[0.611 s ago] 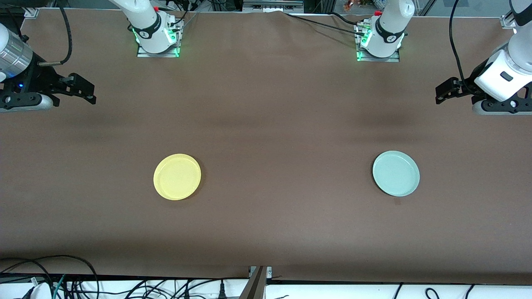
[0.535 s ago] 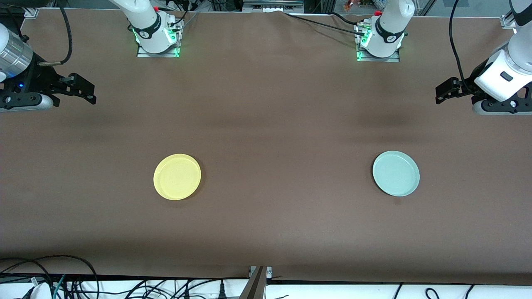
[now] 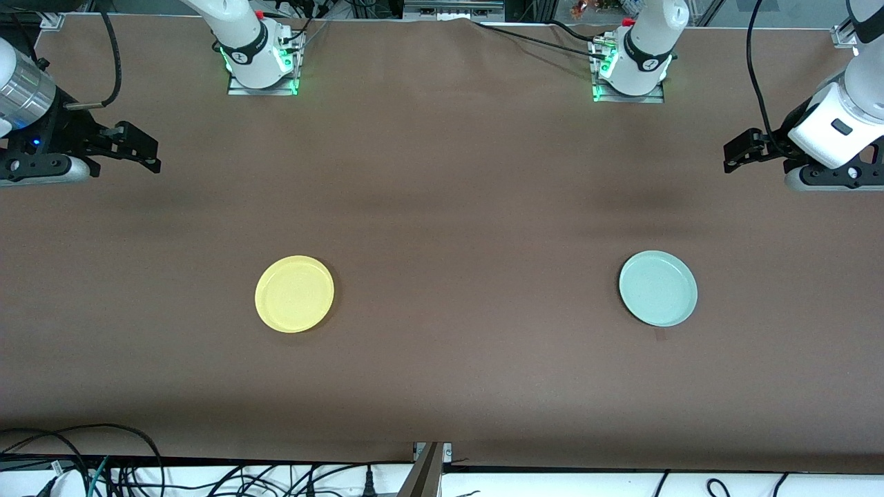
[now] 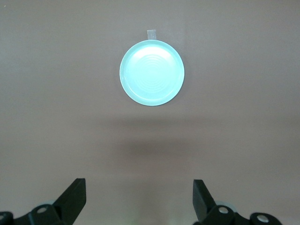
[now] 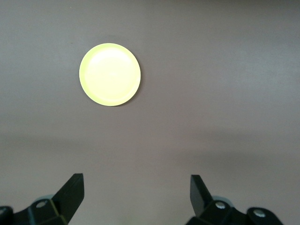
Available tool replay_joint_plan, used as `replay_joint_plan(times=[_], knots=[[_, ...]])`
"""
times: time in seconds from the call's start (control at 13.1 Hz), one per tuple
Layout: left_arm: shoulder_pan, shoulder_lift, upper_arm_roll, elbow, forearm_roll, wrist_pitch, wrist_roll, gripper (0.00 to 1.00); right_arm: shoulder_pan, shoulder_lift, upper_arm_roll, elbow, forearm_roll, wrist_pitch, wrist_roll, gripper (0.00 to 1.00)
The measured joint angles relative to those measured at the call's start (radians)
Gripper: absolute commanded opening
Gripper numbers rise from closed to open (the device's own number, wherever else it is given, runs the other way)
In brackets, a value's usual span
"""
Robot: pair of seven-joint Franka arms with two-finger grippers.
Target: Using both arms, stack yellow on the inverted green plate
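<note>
Lying flat on the brown table, rim up, the green plate is sitting toward the left arm's end, and it is serving here as the landmark. The yellow plate is resting well apart from the green plate, toward the right arm's end of the table, at about the same nearness to the front camera, also rim up. A small piece of tape is lying on the table, touching the green plate's edge. The left gripper is hanging in the air over bare table, away from the green plate at the left arm's end, its jaws released and spread wide with nothing between them. The right gripper is hovering over bare table at the right arm's end, well apart from the green plate, its jaws likewise released and holding nothing.
</note>
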Motion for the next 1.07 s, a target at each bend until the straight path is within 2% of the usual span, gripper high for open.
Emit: replay_joint_plan(times=[0.38, 1.07], knots=[[0.0, 0.013, 0.0, 0.0, 0.0, -0.001, 0.0, 1.0, 0.0, 0.0, 0.0, 0.0, 0.0, 0.0, 0.0, 1.0], [0.008, 0.108, 0.008, 0.001, 0.0, -0.009, 0.004, 1.0, 0.0, 0.003, 0.0, 0.0, -0.001, 0.0, 0.0, 1.0]])
